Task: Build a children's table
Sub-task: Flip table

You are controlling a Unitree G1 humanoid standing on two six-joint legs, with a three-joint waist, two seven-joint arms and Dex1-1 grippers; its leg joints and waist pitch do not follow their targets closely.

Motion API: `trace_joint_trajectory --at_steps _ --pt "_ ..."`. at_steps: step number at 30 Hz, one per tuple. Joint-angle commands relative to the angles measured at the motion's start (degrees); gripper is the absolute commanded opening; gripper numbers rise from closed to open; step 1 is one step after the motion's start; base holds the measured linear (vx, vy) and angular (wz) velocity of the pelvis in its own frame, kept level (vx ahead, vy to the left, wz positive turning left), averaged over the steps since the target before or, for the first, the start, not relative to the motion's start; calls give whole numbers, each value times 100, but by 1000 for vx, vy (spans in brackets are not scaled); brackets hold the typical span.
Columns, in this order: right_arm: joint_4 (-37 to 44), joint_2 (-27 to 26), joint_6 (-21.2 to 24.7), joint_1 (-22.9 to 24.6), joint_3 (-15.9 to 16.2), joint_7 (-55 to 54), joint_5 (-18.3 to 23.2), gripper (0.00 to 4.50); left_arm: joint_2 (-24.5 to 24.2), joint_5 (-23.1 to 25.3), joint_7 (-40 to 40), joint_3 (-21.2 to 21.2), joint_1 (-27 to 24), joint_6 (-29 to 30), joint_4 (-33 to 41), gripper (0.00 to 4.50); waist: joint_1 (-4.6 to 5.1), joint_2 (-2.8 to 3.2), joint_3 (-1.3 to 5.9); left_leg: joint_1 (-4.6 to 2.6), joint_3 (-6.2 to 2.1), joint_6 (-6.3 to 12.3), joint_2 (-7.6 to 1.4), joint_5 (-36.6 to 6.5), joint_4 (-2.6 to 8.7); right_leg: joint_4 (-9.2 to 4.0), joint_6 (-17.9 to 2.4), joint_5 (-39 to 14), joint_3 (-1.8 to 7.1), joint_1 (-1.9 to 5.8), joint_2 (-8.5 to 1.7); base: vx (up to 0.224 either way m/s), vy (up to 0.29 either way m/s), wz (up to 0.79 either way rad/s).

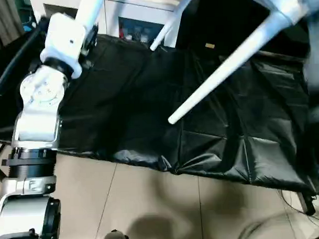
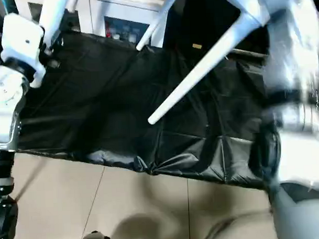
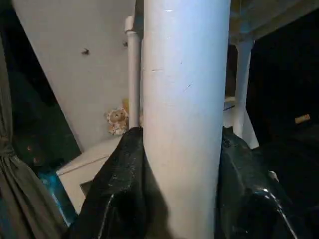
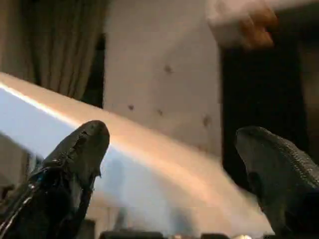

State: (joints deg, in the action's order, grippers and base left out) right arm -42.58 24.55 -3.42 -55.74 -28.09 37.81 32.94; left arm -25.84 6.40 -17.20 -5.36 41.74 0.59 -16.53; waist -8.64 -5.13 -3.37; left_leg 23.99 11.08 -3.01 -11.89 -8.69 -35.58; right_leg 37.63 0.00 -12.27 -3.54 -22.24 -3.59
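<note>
1. A black sheet (image 1: 149, 114) covers the counter; a white cabinet (image 1: 137, 18) stands behind it.
2. The table is held aloft; one leg (image 1: 225, 64) slants down toward the near left.
3. Left pincer (image 3: 182, 199) clamps another leg (image 3: 184, 99).
4. Right pincer (image 4: 172, 164) is spread apart in front of a leg (image 4: 149, 164).

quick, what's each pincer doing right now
Left pincer: shut on a white table leg.
Right pincer: open, fingers apart, a white leg running beyond them, not gripped.

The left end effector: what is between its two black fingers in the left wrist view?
A white table leg stands between the two black fingers of the left end effector, which press it from both sides. The left wrist view shows this.
</note>
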Motion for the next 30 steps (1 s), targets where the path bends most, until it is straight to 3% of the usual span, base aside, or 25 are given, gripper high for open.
trace_joint_trajectory --at_steps 1,3,4,7,10,12,13,14,17,19,20,21,23,25,26,27,29,30 --pt "463 23 413 318 -286 159 449 450 35 53 -272 271 88 -91 -299 163 41 226 438 -354 -134 -401 -193 -1799 478 -499 -900 -658 227 100 -424 0 0 0" --pt "540 29 426 842 -313 131 344 450 2 47 -322 307 145 -226 -482 163 48 218 443 -328 -140 -421 -181 -1752 478 -494 -921 -676 224 131 -432 0 0 0" --pt "403 27 420 1040 -328 199 291 450 -13 41 -343 311 166 -268 -556 162 28 234 440 -343 -124 -440 -183 -1773 468 -513 -939 -788 229 100 -464 0 0 0" --pt "353 -53 543 1341 -233 390 250 450 -42 45 -386 314 183 -335 -649 162 61 261 424 -317 -155 -501 -183 -1985 493 -538 -947 -1263 219 126 -491 0 0 0" --pt "402 -178 791 1556 86 642 170 450 -63 33 -437 329 197 -428 -749 162 99 249 388 -297 -169 -435 -181 -2113 510 -592 -878 -1748 214 129 -513 0 0 0" --pt "392 -289 899 1644 404 728 35 450 -80 16 -464 347 227 -542 -888 162 114 270 386 -303 -191 -437 -181 -2227 520 -629 -801 -2111 211 133 -535 0 0 0" --pt "392 -289 899 1644 404 728 35 450 -80 16 -464 347 227 -542 -888 161 111 278 387 -308 -196 -445 -181 -2224 522 -634 -791 -2139 210 124 -535 0 0 0" --pt "75 -388 903 1467 563 775 -101 450 -97 -5 -508 353 255 -652 -1015 161 96 306 400 -350 -192 -464 -192 -2235 518 -635 -808 -2083 215 96 -543 0 0 0" --pt "-512 -482 788 1102 676 854 -323 450 -121 -26 -559 350 265 -753 -1140 161 94 294 401 -377 -167 -458 -197 -2225 514 -623 -931 -1875 216 65 -537 0 0 0" --pt "-1105 -534 612 733 770 771 -570 450 -147 -45 -620 354 239 -798 -1181 161 120 303 408 -333 -167 -480 -186 -2155 519 -583 -1043 -1814 197 97 -539 0 0 0" --pt "-1395 -559 524 553 812 667 -688 450 -155 -64 -649 349 220 -805 -1188 161 117 278 410 -346 -158 -480 -206 -2136 518 -575 -1061 -1751 199 78 -549 0 0 0" --pt "-1646 -577 445 395 882 530 -775 450 -169 -83 -681 346 195 -825 -1195 161 111 302 410 -367 -153 -495 -210 -2144 513 -565 -1106 -1714 199 59 -551 0 0 0" --pt "-1941 -609 343 197 983 324 -902 450 -205 -94 -729 349 136 -863 -1177 161 95 251 412 -362 -130 -455 -213 -2010 512 -541 -1139 -1537 208 61 -552 0 0 0" --pt "-2095 -652 296 65 1028 238 -960 450 -235 -105 -757 338 96 -892 -1179 161 85 295 427 -354 -121 -448 -218 -1857 517 -502 -1137 -1237 210 71 -538 0 0 0" --pt "-2170 -674 289 -5 1045 280 -965 450 -250 -117 -777 334 72 -915 -1174 161 72 263 433 -352 -110 -409 -219 -1762 523 -486 -1137 -1052 205 87 -531 0 0 0" --pt "-2207 -694 296 -55 1055 361 -966 450 -263 -121 -789 333 54 -923 -1176 161 77 275 443 -337 -106 -382 -216 -1650 524 -464 -1158 -866 201 109 -524 0 0 0" --pt "-2383 -738 320 -233 1065 883 -1004 450 -300 -148 -843 346 6 -983 -1208 161 72 194 448 -297 -92 -271 -209 -1476 511 -438 -1174 -698 202 149 -529 0 0 0" --pt "-2417 -747 321 -284 1111 1153 -1043 450 -317 -146 -860 351 -5 -1003 -1251 161 69 201 439 -301 -78 -224 -214 -1488 508 -458 -1169 -759 204 137 -531 0 0 0"
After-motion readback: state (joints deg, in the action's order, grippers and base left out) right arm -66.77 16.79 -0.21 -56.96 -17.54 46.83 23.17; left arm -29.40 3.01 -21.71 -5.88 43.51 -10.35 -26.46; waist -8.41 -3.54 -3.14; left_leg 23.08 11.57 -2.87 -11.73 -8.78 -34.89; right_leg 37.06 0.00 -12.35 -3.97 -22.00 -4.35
